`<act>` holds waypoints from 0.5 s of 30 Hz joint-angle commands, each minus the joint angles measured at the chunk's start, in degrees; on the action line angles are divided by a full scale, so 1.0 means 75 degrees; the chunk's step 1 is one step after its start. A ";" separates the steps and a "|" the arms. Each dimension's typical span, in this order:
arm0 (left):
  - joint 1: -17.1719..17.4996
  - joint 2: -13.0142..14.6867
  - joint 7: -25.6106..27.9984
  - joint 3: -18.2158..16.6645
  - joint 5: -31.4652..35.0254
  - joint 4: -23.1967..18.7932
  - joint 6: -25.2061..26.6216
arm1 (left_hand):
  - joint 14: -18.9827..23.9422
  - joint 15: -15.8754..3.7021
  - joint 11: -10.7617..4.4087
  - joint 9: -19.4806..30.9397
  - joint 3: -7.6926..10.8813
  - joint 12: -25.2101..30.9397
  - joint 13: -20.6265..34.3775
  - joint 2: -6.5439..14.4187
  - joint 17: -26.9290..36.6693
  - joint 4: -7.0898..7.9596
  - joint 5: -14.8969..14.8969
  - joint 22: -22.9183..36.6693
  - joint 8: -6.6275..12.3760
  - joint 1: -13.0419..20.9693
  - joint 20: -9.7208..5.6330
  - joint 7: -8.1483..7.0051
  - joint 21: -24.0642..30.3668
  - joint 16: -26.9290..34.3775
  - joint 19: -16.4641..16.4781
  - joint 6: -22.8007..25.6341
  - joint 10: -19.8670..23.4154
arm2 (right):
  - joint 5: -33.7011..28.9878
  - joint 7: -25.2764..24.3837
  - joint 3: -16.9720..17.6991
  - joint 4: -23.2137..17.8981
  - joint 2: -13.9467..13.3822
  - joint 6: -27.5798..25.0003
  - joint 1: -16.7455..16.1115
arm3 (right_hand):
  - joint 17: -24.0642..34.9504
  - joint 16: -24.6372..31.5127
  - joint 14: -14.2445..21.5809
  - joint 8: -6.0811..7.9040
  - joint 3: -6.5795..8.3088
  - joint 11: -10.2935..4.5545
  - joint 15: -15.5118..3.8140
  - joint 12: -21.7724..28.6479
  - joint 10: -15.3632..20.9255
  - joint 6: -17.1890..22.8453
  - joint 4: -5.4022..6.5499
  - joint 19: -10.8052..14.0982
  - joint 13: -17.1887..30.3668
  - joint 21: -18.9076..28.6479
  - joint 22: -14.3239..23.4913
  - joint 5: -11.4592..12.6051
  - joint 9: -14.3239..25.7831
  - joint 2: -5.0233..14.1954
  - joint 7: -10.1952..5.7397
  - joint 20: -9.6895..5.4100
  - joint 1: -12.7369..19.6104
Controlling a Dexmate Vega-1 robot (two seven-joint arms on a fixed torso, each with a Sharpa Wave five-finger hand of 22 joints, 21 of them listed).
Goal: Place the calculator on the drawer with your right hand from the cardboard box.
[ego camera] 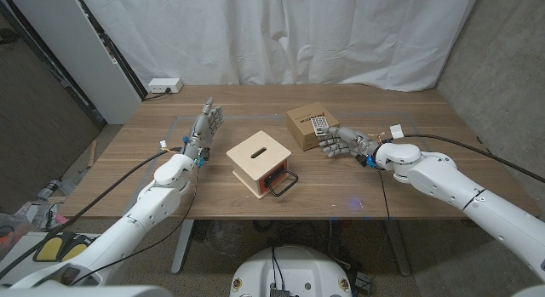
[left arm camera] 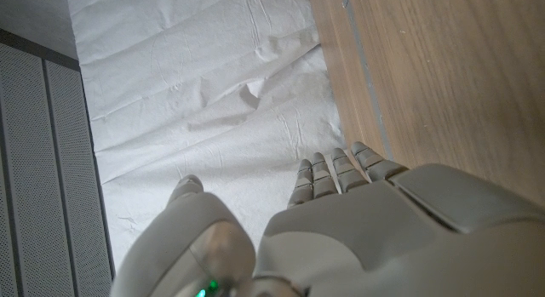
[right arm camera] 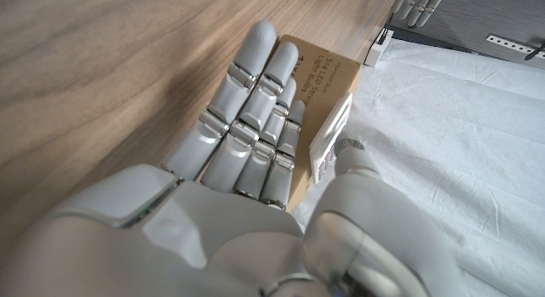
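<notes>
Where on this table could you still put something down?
Bare wood lies along the table's near edge right of the drawer, at the back behind the box, and between the left hand and the drawer. It is crowded where the right hand meets the box and calculator.

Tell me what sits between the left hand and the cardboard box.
In the head view, the wooden drawer with its black handle stands between the left hand and the cardboard box; the calculator lies on the box.
</notes>
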 commanded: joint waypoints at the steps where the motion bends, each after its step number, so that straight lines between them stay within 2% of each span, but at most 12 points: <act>1: -0.0056 -0.0079 -0.0057 0.0019 -0.0011 0.0156 -0.0111 | 0.0075 0.0022 -0.0001 0.0041 -0.0027 -0.0027 0.0017 0.0075 0.0042 -0.0017 0.0004 0.0043 -0.0015 0.0040 -0.0094 0.0005 -0.0021 -0.0006 0.0039 0.0106 0.0069 | -0.0013 -0.0122 0.0077 -0.0096 -0.0010 -0.0023 -0.0047 | 0.0030 0.0021 0.0123 0.0045 0.0103 0.0010 -0.0054 0.0050 0.0157 0.0134 0.0008 -0.0013 0.0016 0.0088 0.0054 0.0021 0.0024 0.0040 -0.0013 -0.0048 0.0133; 15: -0.0183 -0.0163 -0.0162 0.0057 -0.0043 0.0362 -0.0132 | 0.0090 0.0011 0.0007 0.0041 -0.0044 -0.0029 0.0017 0.0097 0.0042 -0.0015 -0.0002 0.0044 -0.0013 0.0052 -0.0098 0.0013 -0.0042 -0.0002 0.0048 0.0122 0.0075 | -0.0083 -0.0150 0.0052 -0.0125 -0.0018 -0.0076 0.0012 | 0.0109 0.0067 0.0238 0.0119 0.0437 -0.0046 -0.0174 0.0092 0.0630 0.0620 -0.0086 -0.0066 0.0003 0.0324 0.0271 0.0032 0.0021 0.0046 -0.0108 -0.0049 0.0702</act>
